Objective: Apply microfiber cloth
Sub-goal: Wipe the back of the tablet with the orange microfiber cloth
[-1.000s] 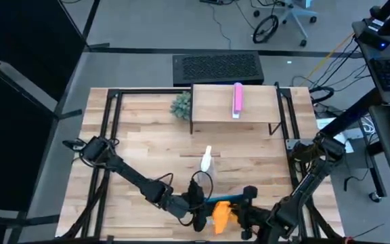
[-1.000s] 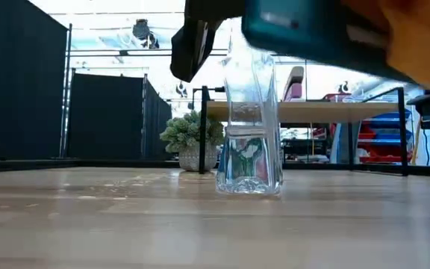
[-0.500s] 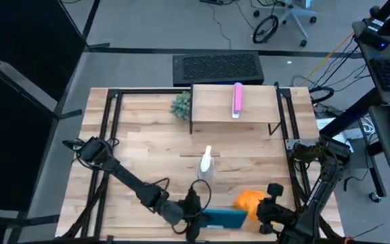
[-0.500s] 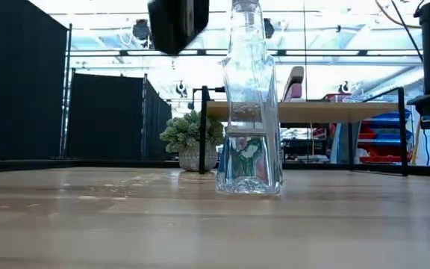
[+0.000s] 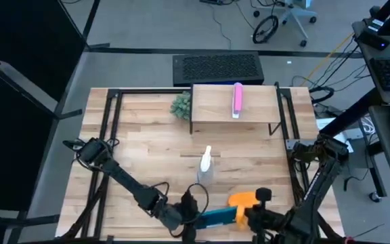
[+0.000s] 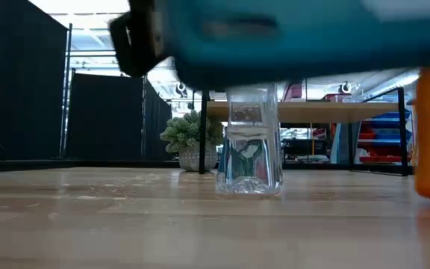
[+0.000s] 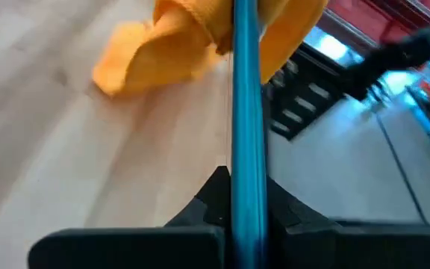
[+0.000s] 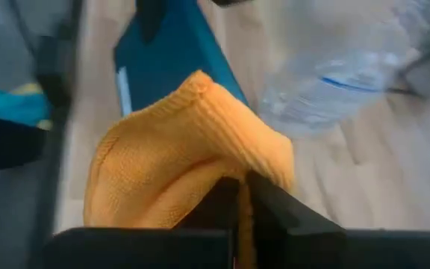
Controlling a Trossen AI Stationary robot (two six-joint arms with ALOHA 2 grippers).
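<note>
Left end effector (image 5: pixel 196 218) clenched on the teal tablet (image 5: pixel 217 217), steadying it above the desk's (image 5: pixel 147 149) near edge for wiping. Right end effector (image 5: pixel 250 209) gripping the microfiber cloth (image 5: pixel 242 200), bunched beside the tablet's far end, apparently ready to be pressed on.

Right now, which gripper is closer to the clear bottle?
Left, narrowly. The left gripper holds the teal tablet just in front of the bottle; the right gripper, shut on the orange cloth, is farther off.

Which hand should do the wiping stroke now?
Right. The right hand is shut on the microfiber cloth, beside the teal tablet. The left hand is shut on that tablet, best left steadying it.
</note>
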